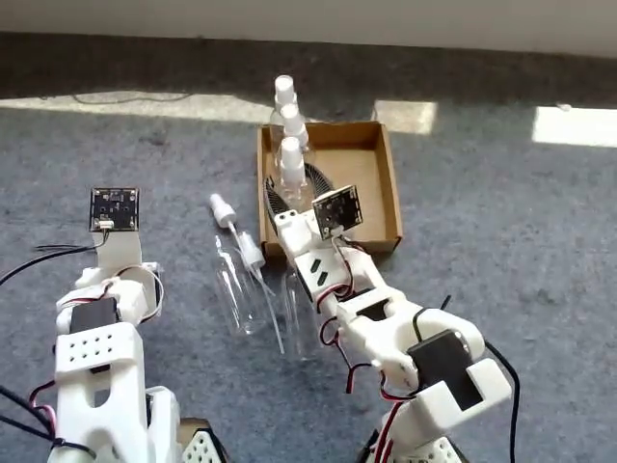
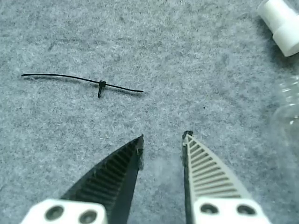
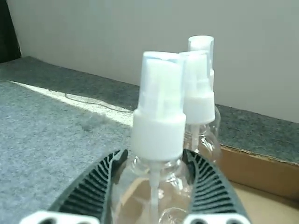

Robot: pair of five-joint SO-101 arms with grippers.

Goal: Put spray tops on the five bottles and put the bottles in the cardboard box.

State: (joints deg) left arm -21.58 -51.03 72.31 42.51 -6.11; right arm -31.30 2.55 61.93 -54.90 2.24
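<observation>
Nearest the arms, at about 9 o'clock on the grey felt-covered counter (image 1: 501,241), the left hand (image 2: 163,136) hangs over bare felt with its black and white jaws parted and holding nothing. A thin black cable tie (image 2: 84,81) lies just beyond it. Toward the centre, two uncapped clear plastic bottles (image 1: 239,289) lie on their sides, side by side. Two loose white spray tops (image 1: 224,206) with dip tubes lie just beyond them, toward 11 o'clock. Farther off, at 12 o'clock, the right hand (image 3: 154,156) is closed on the shoulder of a clear bottle with a white spray top fitted (image 3: 158,126). This bottle is upright at the 9 o'clock side of the shallow brown cardboard box (image 1: 381,207); whether it rests on the box floor cannot be told. Two more capped clear bottles (image 1: 286,106) stand just beyond it. The step in hand is judged to be boxing the third bottle. The next move calls for seating it and parting the jaws without tipping its neighbours. The two lying bottles have yet to be topped.
</observation>
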